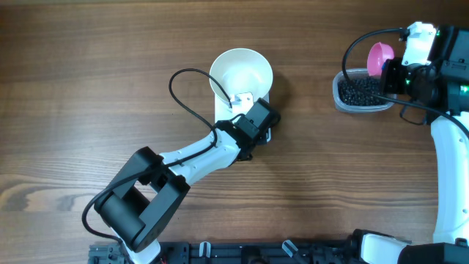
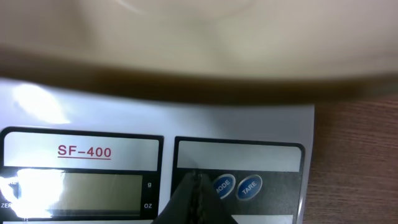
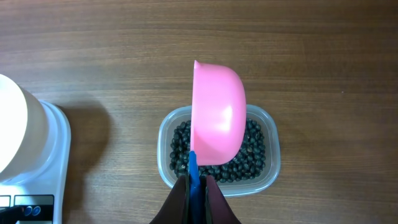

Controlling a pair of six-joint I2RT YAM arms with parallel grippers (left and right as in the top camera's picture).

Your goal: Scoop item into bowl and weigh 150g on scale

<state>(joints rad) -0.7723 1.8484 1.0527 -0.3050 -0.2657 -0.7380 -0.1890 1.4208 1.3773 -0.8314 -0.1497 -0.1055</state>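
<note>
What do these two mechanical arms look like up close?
The left arm and right arm are white tubes joined by chunky black housings. A thin black cable loops beside the left one. The left end effector and right end effector each have two dark tapering fingers.

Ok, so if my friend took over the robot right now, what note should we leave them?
Left gripper: shut, tips at the scale's front by the MODE button; contact unclear.
Right gripper: shut on the pink scoop's blue handle, above the clear tub of black beads.
Done: white bowl sits on the scale and looks empty.
Left: scoop beads into the bowl and weigh them.
</note>
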